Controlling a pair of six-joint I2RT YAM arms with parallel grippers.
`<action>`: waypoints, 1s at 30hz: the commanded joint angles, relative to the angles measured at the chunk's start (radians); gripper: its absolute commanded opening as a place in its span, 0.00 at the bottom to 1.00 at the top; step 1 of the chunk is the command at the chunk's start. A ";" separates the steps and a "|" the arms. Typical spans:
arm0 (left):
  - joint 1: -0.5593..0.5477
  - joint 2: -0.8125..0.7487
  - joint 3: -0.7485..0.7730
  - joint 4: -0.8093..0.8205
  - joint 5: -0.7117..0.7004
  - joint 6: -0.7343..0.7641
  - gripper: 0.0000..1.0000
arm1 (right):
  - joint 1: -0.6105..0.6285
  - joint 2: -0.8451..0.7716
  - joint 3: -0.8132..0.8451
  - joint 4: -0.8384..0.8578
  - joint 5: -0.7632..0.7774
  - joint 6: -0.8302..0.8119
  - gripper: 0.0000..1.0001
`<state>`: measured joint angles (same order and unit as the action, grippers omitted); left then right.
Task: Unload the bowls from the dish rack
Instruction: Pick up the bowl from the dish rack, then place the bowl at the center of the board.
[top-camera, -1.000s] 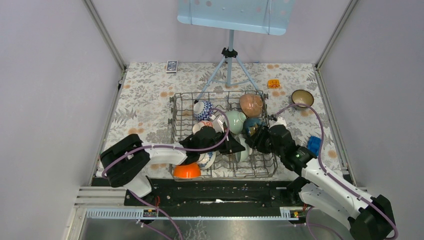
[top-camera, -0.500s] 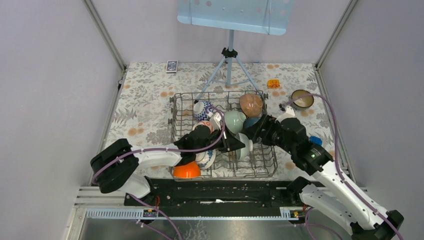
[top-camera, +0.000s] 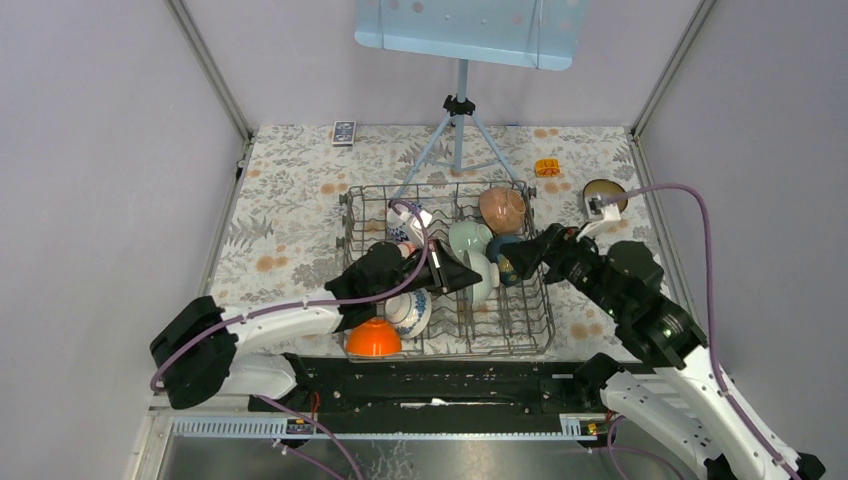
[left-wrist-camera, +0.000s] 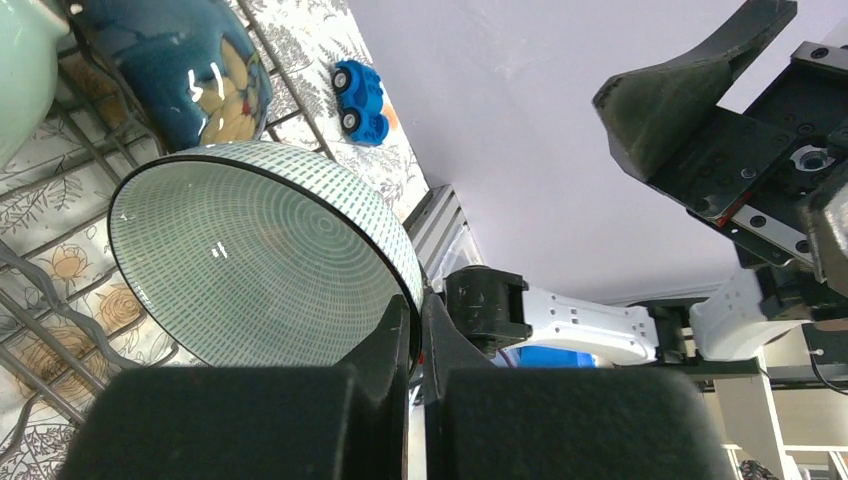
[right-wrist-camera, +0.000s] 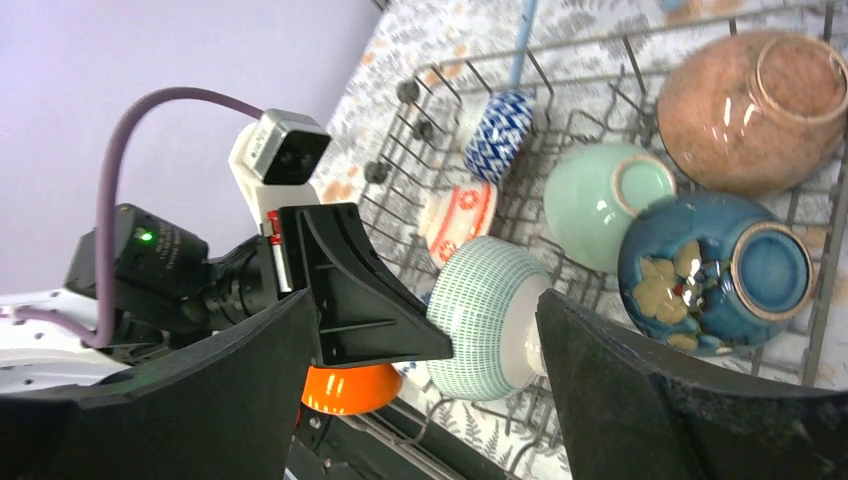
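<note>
bowls (top-camera: 501, 209) in dish rack (top-camera: 520, 330), gridded bowl (left-wrist-camera: 260, 260) gripped

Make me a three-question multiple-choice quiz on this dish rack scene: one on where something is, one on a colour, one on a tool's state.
1. Where is the brown bowl?
A. On the table, outside the rack, off its far right corner
B. Inside the rack
C. Stacked on an orange bowl

2. What colour is the gripped bowl in the left tool?
A. Orange
B. Dark blue
C. Pale green with a fine grid

3. How does the right tool stand?
A. Shut on a bowl
B. Open, holding nothing
C. Shut on a rack wire

Answers:
1. A, the top view shows it on the cloth beyond the wires.
2. C, the left wrist view shows the green rim pinched.
3. B, its fingers stand wide apart with nothing between them.
</note>
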<state>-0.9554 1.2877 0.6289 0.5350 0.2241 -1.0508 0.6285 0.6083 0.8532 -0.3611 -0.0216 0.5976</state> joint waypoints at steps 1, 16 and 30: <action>0.011 -0.089 0.086 0.037 0.007 0.048 0.00 | 0.004 -0.074 -0.013 0.135 -0.025 -0.031 0.88; 0.020 -0.235 0.109 -0.045 0.052 0.165 0.00 | 0.005 -0.073 -0.003 0.120 -0.029 -0.045 0.88; 0.008 -0.232 0.598 -0.912 -0.111 0.879 0.00 | 0.005 0.116 0.217 -0.221 0.158 -0.074 0.87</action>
<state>-0.9413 1.0882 1.1217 -0.2230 0.1806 -0.4412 0.6292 0.6731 0.9783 -0.4603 0.0284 0.5362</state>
